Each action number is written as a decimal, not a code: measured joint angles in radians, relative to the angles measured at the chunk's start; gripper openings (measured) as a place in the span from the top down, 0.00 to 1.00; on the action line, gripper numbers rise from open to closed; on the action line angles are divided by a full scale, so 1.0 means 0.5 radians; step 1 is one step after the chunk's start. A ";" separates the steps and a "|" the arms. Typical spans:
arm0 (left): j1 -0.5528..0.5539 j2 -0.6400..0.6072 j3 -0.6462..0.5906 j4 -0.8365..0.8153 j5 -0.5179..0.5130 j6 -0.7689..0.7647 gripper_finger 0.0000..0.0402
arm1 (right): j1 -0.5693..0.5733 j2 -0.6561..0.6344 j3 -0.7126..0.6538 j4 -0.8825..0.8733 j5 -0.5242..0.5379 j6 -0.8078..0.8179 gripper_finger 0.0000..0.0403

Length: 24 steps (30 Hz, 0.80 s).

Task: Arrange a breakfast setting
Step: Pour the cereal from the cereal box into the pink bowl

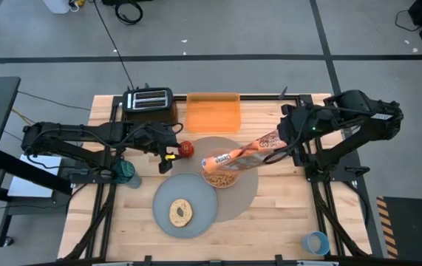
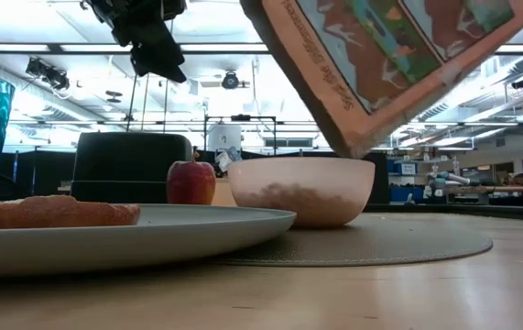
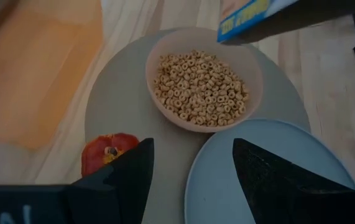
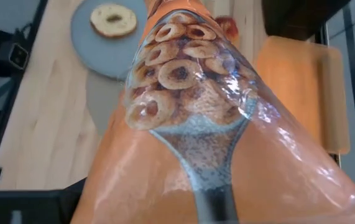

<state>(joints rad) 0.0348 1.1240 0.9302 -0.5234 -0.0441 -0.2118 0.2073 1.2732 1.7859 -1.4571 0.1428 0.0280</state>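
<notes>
My right gripper [image 1: 278,148] is shut on an orange cereal box [image 1: 242,156], tilted with its low end over the pale pink bowl [image 1: 219,178]. The bowl holds cereal rings [image 3: 201,86] and stands on the taupe mat [image 1: 246,193]. A bagel [image 1: 180,213] lies on the grey plate [image 1: 199,198], which overlaps the mat's near left part. The red apple [image 1: 186,149] rests at the mat's left edge. My left gripper [image 3: 193,149] is open and empty, above the mat between apple and plate. The small blue cup [image 1: 315,241] stands near the front right corner. No spoon shows. My right gripper holds the cereal box by its upper end [image 1: 271,144], the end toward the table's right, coming from the right. The box fills the right wrist view and hides the fingers. The box is lifted clear and slants down leftward, its low end [image 2: 353,137] just above the bowl.
A black toaster [image 1: 149,100] and an orange tray [image 1: 213,112] stand along the far edge. A teal glass [image 1: 126,174] stands at the left, under my left arm. Bare wood lies at the front right around the blue cup.
</notes>
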 joint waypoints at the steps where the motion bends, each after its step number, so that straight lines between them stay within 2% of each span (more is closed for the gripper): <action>1: -0.001 -0.007 0.000 0.014 0.000 0.021 0.44 | 0.000 0.000 0.000 -0.005 0.020 0.011 0.41; 10: -0.115 -0.258 0.000 0.192 0.003 0.188 0.44 | 0.000 0.049 -0.002 0.089 0.037 0.095 0.41; 15: -0.151 -0.402 0.000 0.211 -0.001 0.186 0.44 | -0.014 0.116 -0.006 0.101 0.065 0.008 0.41; 22: -0.171 -0.446 0.000 0.209 -0.002 0.191 0.44 | -0.016 0.134 0.001 0.195 0.004 -0.121 0.41; 24: -0.170 -0.446 0.000 0.209 -0.003 0.202 0.44 | -0.017 0.130 -0.004 0.162 0.059 -0.079 0.41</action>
<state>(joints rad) -0.0503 0.9012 0.9302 -0.4191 -0.0453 -0.1109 0.1989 1.3384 1.7840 -1.3760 0.1722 -0.0113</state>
